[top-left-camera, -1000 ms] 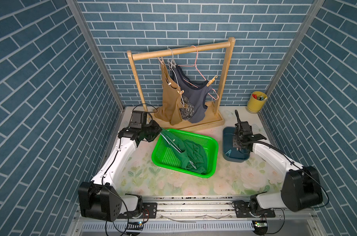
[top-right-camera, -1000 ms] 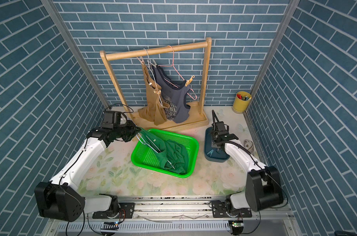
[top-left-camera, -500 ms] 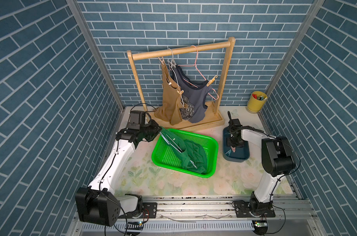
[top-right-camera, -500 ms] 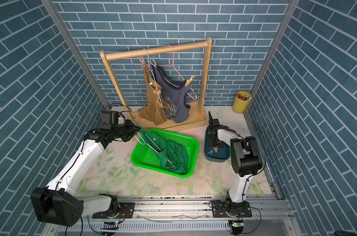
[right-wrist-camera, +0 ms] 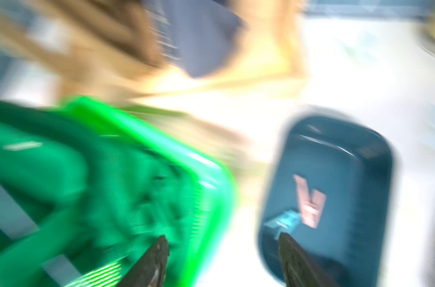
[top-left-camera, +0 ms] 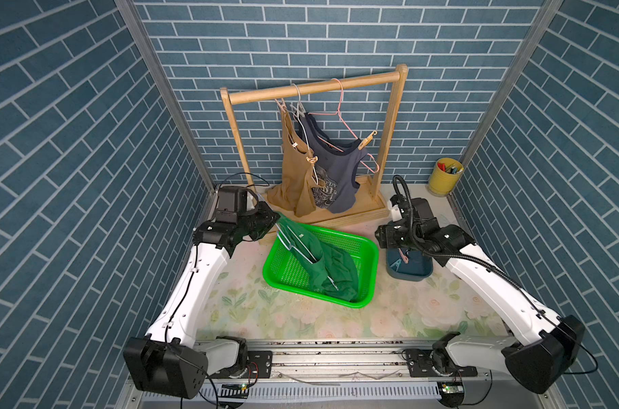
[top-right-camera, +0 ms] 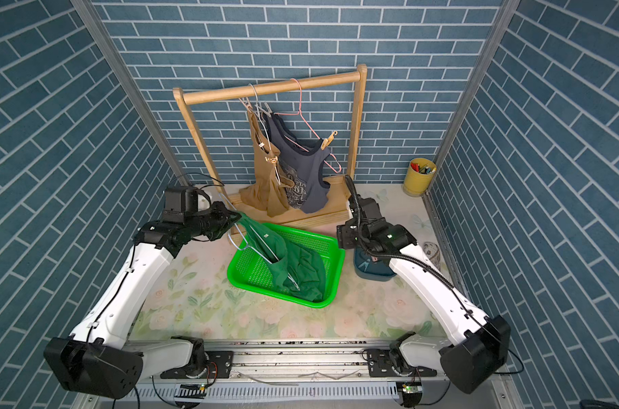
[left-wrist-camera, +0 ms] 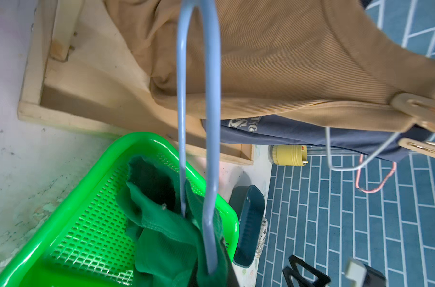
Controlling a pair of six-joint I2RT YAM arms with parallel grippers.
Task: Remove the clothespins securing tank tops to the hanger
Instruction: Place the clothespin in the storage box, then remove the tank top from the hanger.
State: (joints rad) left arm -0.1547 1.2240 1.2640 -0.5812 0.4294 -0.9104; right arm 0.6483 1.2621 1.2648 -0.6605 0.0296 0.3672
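Note:
My left gripper (top-left-camera: 272,221) (left-wrist-camera: 211,269) is shut on a light blue hanger (left-wrist-camera: 212,124) where the green tank top (top-left-camera: 332,265) wraps it. The top trails down into the green basket (top-left-camera: 290,276). A tan tank top (top-left-camera: 295,177) and a grey-blue one (top-left-camera: 336,170) hang on the rack. Tan clothespins (top-left-camera: 368,140) (top-left-camera: 312,160) (left-wrist-camera: 420,109) clip them to their hangers. My right gripper (right-wrist-camera: 222,242) is open and empty, raised between the basket and the dark teal tray (top-left-camera: 416,271). A pink clothespin (right-wrist-camera: 311,201) and a teal clothespin (right-wrist-camera: 284,220) lie in that tray.
The wooden rack (top-left-camera: 393,141) stands at the back on its base, close behind the basket. A yellow cup (top-left-camera: 444,177) of pens sits in the back right corner. Brick-patterned walls close in the left, right and back. The right wrist view is blurred by motion.
My right gripper has opened over the tray and its arm has swung, with the wrist now nearer the basket. The left arm has risen a little and keeps its hold.

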